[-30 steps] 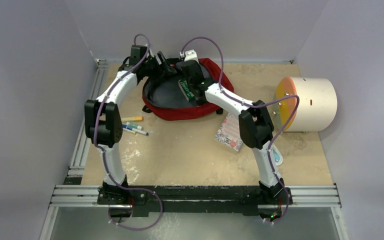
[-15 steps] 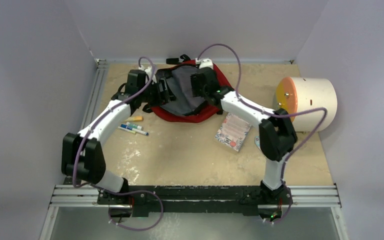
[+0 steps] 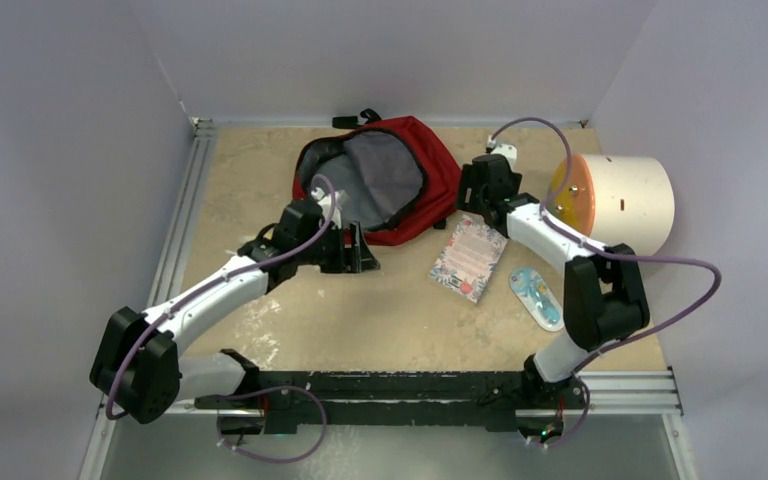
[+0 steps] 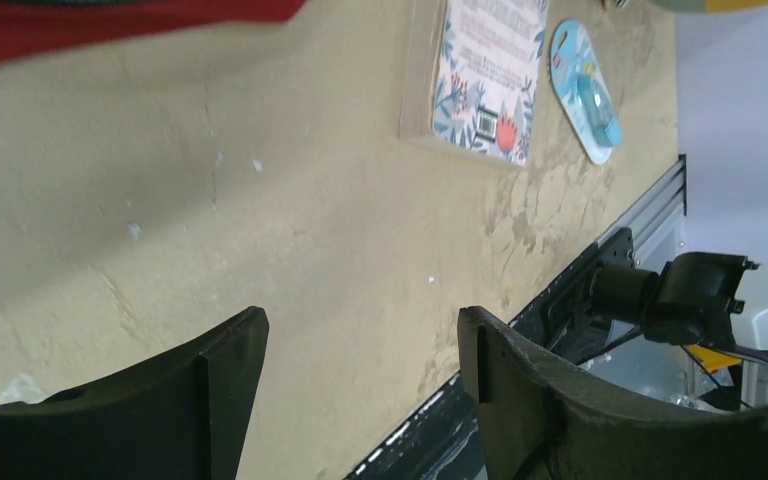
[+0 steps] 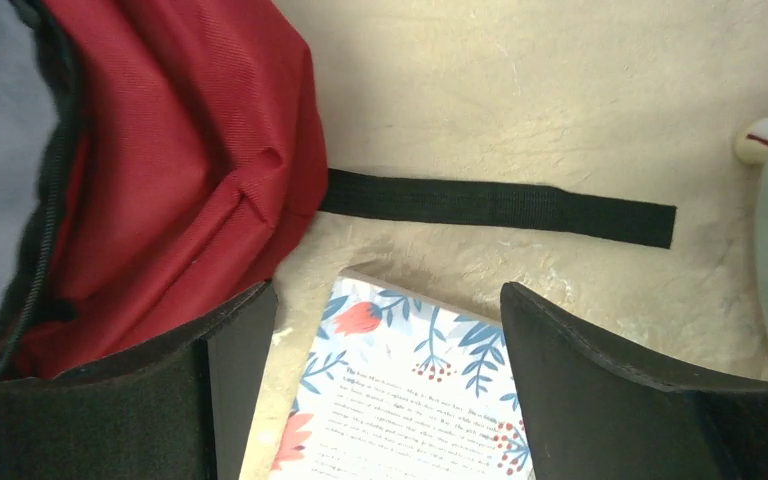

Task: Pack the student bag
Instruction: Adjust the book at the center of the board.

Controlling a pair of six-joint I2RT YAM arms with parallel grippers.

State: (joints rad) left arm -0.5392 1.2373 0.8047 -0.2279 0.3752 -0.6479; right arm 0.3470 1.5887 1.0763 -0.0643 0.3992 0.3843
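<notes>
The student bag [image 3: 415,165] lies at the back middle of the table, dark red, its mouth open and its grey lining [image 3: 375,180] showing. One red side [image 5: 180,170] and a black strap [image 5: 500,208] of it show in the right wrist view. My right gripper [image 5: 390,300] is open just right of the bag, hovering above the far end of a floral book [image 5: 410,400]. My left gripper [image 4: 360,330] is open over bare table in front of the bag, holding nothing. In the top view the left gripper [image 3: 360,258] sits near the bag's front edge.
The floral book [image 3: 468,257] lies right of centre, with a blue oval packet [image 3: 537,297] beside it. A cream cylinder with an orange-yellow face [image 3: 615,208] stands at the right. Black rails [image 3: 390,385] run along the near edge.
Both arms have drawn back out of the bag. The right gripper opened and swung right over the book. The left gripper moved toward the near side of the bag, staying open.
</notes>
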